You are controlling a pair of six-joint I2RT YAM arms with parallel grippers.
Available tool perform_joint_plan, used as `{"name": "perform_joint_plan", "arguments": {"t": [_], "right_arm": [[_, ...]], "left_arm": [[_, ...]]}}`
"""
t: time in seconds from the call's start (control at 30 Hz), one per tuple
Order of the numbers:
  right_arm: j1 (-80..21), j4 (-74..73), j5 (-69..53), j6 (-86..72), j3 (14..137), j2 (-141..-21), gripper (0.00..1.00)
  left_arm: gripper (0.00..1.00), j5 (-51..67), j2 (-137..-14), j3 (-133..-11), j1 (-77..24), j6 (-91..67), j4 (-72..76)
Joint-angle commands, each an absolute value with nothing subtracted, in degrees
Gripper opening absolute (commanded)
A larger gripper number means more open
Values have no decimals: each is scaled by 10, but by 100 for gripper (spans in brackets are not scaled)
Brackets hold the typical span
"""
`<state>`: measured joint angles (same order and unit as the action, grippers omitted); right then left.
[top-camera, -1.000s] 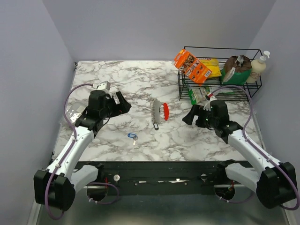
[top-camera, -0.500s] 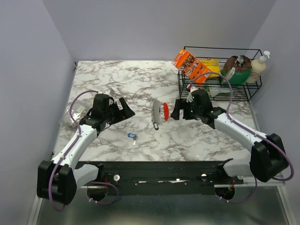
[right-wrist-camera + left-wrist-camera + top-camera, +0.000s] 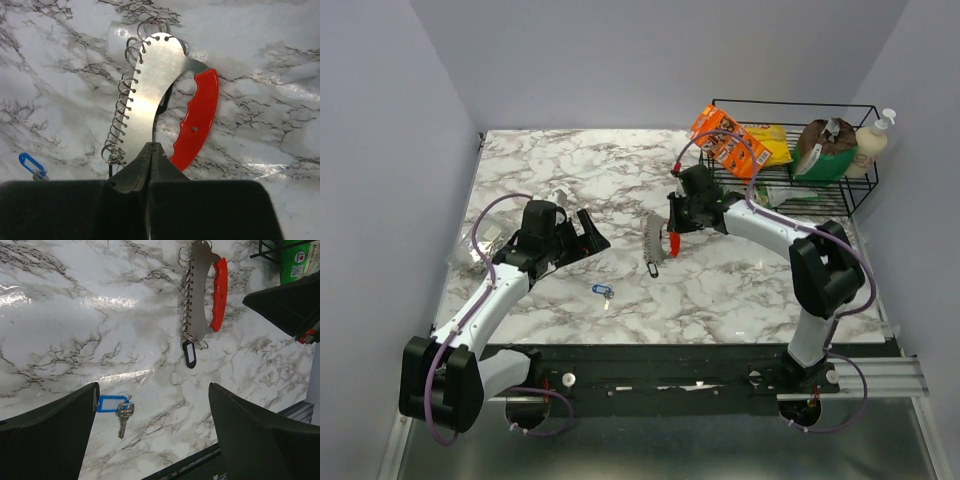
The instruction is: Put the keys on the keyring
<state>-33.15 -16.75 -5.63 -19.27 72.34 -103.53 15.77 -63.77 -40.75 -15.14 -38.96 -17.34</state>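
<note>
**A:** Keyring (image 3: pixel 150 85): where?

**B:** Flat on the table (image 3: pixel 570 170), wire loops down one edge, red handle (image 3: pixel 197 120) on the other. The right gripper (image 3: pixel 151 147) sits at its end with jaws drawn together. Whether it pinches the plate, I cannot tell. It is probably there to steady it.

**A:** Blue key (image 3: pixel 120 412)?

**B:** Loose, well apart from the keyring, toward the arm bases. The left gripper (image 3: pixel 592 230) hangs beside the keyring, spread wide, likely ready to pick.

**A:** Views?

**B:** The right wrist shows each loop, the overhead only a strip. The black tag (image 3: pixel 190 354) at the keyring's end shows plainly from the left wrist.
</note>
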Motion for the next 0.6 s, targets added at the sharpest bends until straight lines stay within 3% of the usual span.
{"name": "perform_joint_plan", "arguments": {"t": [0.0,0.27,0.57], "right_arm": [[-346,-224,-18,-188,780,-1095,3],[-373,-249,20,-185,803,-1150,1],[-387,-256,33,-199,735,-1132,1]], "left_arm": [[99,170,-640,-410,-156,-391,-171],[99,170,-649,-398,-161,-395,-164],[99,172,-650,-386,-163,-394,-166]]}}
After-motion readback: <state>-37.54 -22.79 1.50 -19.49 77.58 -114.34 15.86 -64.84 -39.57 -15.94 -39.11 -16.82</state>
